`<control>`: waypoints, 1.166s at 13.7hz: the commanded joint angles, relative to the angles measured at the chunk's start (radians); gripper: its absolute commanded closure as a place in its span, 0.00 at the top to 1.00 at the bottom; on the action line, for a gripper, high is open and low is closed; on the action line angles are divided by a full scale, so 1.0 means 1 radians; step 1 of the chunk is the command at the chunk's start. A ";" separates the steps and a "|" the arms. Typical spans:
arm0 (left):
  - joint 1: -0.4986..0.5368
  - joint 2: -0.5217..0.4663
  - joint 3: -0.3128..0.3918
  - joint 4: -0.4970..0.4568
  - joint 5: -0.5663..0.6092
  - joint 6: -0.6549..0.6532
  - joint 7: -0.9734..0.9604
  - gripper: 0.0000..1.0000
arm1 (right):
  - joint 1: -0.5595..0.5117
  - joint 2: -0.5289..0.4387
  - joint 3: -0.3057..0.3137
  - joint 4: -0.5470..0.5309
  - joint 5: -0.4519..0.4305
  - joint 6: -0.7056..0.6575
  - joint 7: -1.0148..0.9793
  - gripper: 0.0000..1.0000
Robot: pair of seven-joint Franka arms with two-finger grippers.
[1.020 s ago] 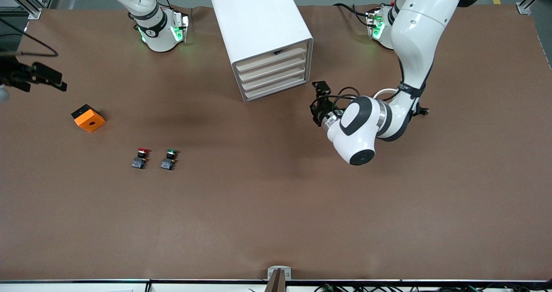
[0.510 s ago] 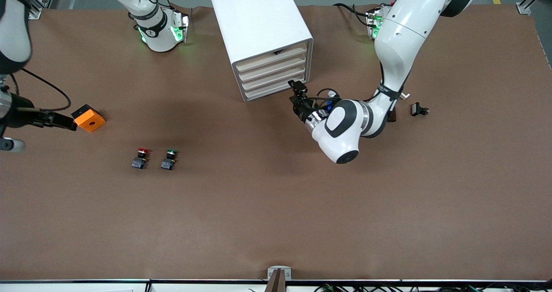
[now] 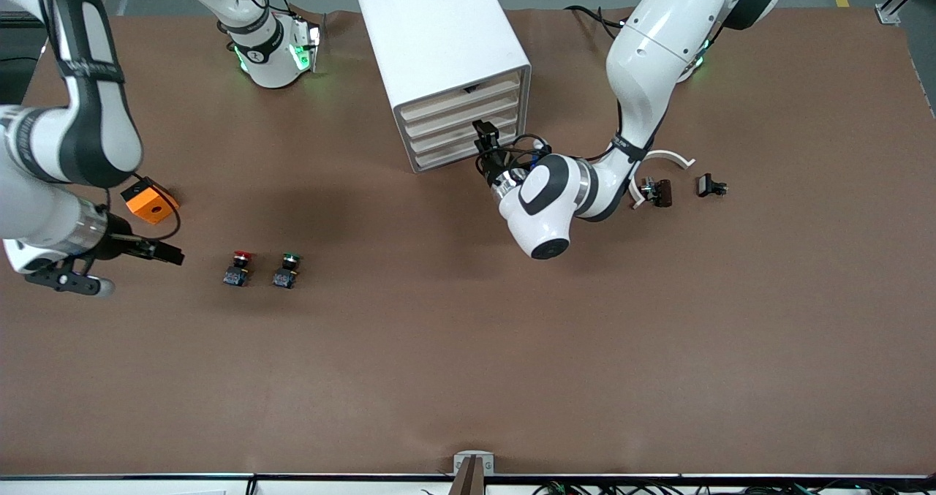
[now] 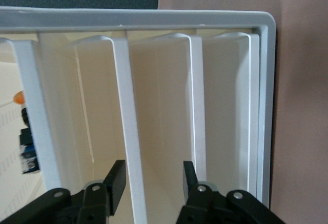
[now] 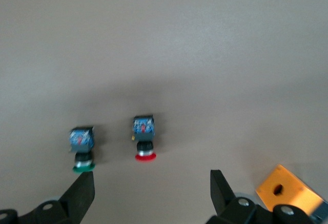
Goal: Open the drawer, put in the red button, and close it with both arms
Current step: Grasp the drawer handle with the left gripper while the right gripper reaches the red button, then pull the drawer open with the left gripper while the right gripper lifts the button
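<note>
The white cabinet [image 3: 439,42] stands near the robots' bases, its four drawers shut. My left gripper [image 3: 485,138] is open at the drawer fronts. In the left wrist view its fingers [image 4: 117,179] straddle the front strip of one lower drawer [image 4: 129,131] without touching it. The red button [image 3: 239,267] lies on the table beside the green button [image 3: 287,269]. My right gripper [image 3: 168,254] is open and empty, well above the table beside the red button, toward the right arm's end. In the right wrist view the red button [image 5: 144,141] sits ahead of the open gripper [image 5: 152,193].
An orange block with a hole [image 3: 150,200] lies close to the right arm's wrist. It also shows in the right wrist view [image 5: 289,190]. Small black parts [image 3: 656,191] [image 3: 711,186] and a white curved piece [image 3: 664,159] lie toward the left arm's end.
My left gripper has moved across to the cabinet's drawer fronts. My right arm has swung in from the table's end and come partway down beside the red button.
</note>
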 commanded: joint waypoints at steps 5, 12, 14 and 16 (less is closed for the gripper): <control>-0.012 0.016 0.004 0.011 -0.048 -0.061 -0.053 0.53 | 0.068 0.077 0.005 -0.124 0.010 0.243 0.154 1.00; -0.012 0.022 0.004 0.010 -0.089 -0.084 -0.059 0.53 | 0.070 0.187 0.003 -0.164 -0.005 0.439 0.151 1.00; -0.029 0.030 0.004 0.010 -0.095 -0.084 -0.073 0.47 | 0.070 0.204 0.003 -0.184 -0.005 0.482 0.151 1.00; -0.034 0.031 0.004 0.004 -0.097 -0.084 -0.078 0.38 | 0.073 0.210 0.003 -0.213 -0.005 0.527 0.154 1.00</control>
